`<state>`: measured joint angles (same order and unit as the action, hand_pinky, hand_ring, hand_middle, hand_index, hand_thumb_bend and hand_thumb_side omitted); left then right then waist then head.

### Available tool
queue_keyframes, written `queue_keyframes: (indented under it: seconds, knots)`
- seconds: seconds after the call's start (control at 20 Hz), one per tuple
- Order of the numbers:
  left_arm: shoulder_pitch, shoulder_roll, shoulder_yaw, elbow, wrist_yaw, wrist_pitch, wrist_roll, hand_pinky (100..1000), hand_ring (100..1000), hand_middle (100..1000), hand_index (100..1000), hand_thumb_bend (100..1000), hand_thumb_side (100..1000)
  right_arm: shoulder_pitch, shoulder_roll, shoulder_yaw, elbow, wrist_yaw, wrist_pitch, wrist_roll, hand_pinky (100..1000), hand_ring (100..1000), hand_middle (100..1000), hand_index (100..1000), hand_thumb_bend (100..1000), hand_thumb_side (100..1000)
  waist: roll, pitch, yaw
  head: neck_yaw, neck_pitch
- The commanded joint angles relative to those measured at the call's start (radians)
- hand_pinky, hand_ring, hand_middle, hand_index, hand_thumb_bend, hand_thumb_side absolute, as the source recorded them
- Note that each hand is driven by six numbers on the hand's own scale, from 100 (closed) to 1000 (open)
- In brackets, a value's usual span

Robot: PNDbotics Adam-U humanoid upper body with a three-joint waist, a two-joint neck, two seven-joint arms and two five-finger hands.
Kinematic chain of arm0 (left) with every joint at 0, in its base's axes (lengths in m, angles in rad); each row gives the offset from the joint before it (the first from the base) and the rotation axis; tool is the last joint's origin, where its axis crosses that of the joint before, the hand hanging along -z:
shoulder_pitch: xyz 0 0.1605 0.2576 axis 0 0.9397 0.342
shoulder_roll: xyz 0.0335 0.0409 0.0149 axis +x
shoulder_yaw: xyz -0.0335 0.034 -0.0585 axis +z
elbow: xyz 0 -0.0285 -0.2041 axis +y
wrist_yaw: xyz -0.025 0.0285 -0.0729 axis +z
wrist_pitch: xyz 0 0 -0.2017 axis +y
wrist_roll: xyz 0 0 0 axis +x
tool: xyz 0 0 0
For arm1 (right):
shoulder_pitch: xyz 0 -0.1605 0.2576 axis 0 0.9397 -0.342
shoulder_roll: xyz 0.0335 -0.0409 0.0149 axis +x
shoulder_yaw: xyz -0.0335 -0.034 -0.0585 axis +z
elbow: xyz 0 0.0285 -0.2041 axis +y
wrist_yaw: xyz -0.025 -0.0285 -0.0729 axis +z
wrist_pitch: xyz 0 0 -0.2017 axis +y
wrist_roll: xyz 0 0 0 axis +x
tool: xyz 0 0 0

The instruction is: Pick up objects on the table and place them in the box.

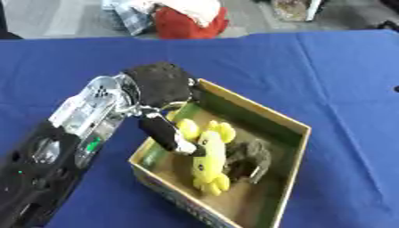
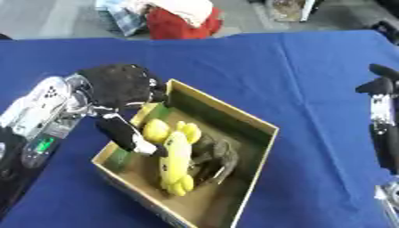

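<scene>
A cardboard box (image 1: 290, 126) with green inner walls stands on the blue cloth. Inside it a yellow plush toy (image 1: 209, 165) lies next to a dark grey object (image 1: 251, 156). My left hand (image 1: 160, 82) hovers over the box's far left corner, its dark back facing up. One straight finger (image 1: 165, 132) reaches down into the box and touches the top of the yellow toy; nothing is curled round the toy. My right hand (image 2: 382, 116) shows at the right edge of the right eye view, held upright above the cloth and holding nothing.
The blue table cloth (image 1: 311, 62) spreads on all sides of the box. Beyond the far edge lie a red bundle (image 1: 187, 24) with white cloth on it and other clutter on the floor.
</scene>
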<state>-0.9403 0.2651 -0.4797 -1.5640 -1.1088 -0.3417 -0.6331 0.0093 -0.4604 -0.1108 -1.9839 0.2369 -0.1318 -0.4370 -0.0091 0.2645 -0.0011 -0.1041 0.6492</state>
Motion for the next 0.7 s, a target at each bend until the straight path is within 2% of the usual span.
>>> queue_keyframes:
  seconds: [0.05,0.15,0.35,0.45,0.5,0.65,0.7]
  knots:
    - [-0.013,0.02,0.031,-0.057,0.063,0.042,0.0,757,721,675,831,561,1000,-0.001,-0.014,-0.01,-0.016,0.009,0.003,-0.003,894,910,528,824,100,969,-0.006,-0.019,0.0,-0.003,-0.013]
    - [-0.013,0.024,0.041,-0.073,0.093,0.067,-0.005,758,735,692,865,528,1000,-0.001,-0.013,-0.01,-0.016,0.01,0.004,-0.003,894,910,528,822,100,968,-0.007,-0.019,0.001,-0.003,-0.014]
    - [-0.011,0.036,0.079,-0.122,0.153,0.115,0.0,753,727,693,866,484,1000,-0.001,-0.013,-0.012,-0.016,0.01,0.004,-0.008,894,909,529,822,100,967,-0.01,-0.02,0.003,-0.005,-0.016]
    - [-0.007,0.047,0.111,-0.157,0.194,0.147,0.014,753,721,692,856,418,1000,-0.002,-0.015,-0.014,-0.016,0.009,0.002,-0.011,894,909,530,822,100,967,-0.011,-0.021,0.005,-0.008,-0.014]
    - [-0.002,0.055,0.133,-0.178,0.22,0.17,0.029,745,714,688,846,324,1000,-0.002,-0.016,-0.015,-0.016,0.008,0.001,-0.012,894,909,530,822,100,967,-0.012,-0.021,0.006,-0.011,-0.012]
    - [0.024,0.086,0.197,-0.242,0.294,0.252,0.09,704,679,674,830,280,1000,-0.002,-0.016,-0.018,-0.016,0.005,-0.001,-0.017,894,909,530,822,100,968,-0.012,-0.022,0.01,-0.02,-0.006]
    - [0.039,0.097,0.223,-0.26,0.317,0.287,0.119,666,652,659,819,227,1000,-0.001,-0.016,-0.02,-0.016,0.004,-0.001,-0.018,894,909,530,822,100,967,-0.013,-0.022,0.013,-0.025,-0.005]
